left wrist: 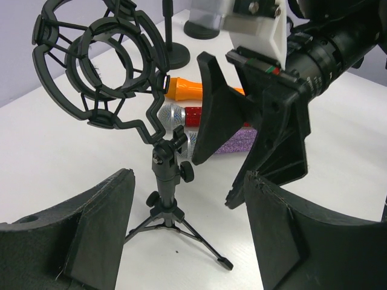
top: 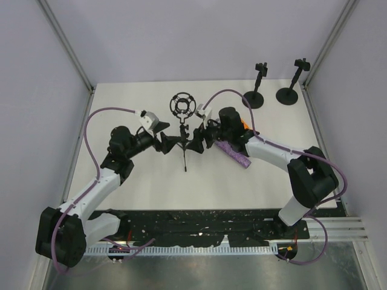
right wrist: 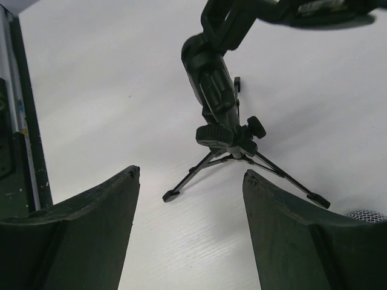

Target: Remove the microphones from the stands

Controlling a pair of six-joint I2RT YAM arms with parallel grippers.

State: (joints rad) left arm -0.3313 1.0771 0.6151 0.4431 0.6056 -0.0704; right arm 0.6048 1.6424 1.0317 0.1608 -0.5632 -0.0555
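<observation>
Worktop [top: 139, 181]: white, walled in on three sides.

Right arm [top: 272, 154]: reaches in from the near right corner. Its forearm passes just beside the purple microphone [top: 233, 154].

Left gripper [left wrist: 188, 178] and right gripper [right wrist: 191, 171]: both have their fingers apart and hold nothing. They face each other across the stand [left wrist: 168, 199] and come close to it from either side.

The stand is a small tripod near the middle of the worktop, a little toward the far edge. Its shock mount [left wrist: 97, 66] is empty, so we judge the microphone is already out.

Three microphones lie on the worktop between the stand and the right edge: the purple one, a red-bodied microphone [left wrist: 196, 115] and an orange microphone [left wrist: 184, 89]. We cannot tell which of them came from the mount.

Two round-base stands [top: 253, 98] sit at the far right corner, well apart from the work.

Risks, as we judge them:
- The tripod looks light and top-heavy. A sideways swing by either gripper as it pulls away could catch a leg or the mount and tip it.
- The two grippers are near each other, so careless retreats could make them collide.
- The microphones are round. A brush from the right forearm could roll the purple one toward the right edge or into the others.

Writing: we can read none. There is a small red and green mark on the right wrist housing in the left wrist view, too small to make out.
</observation>
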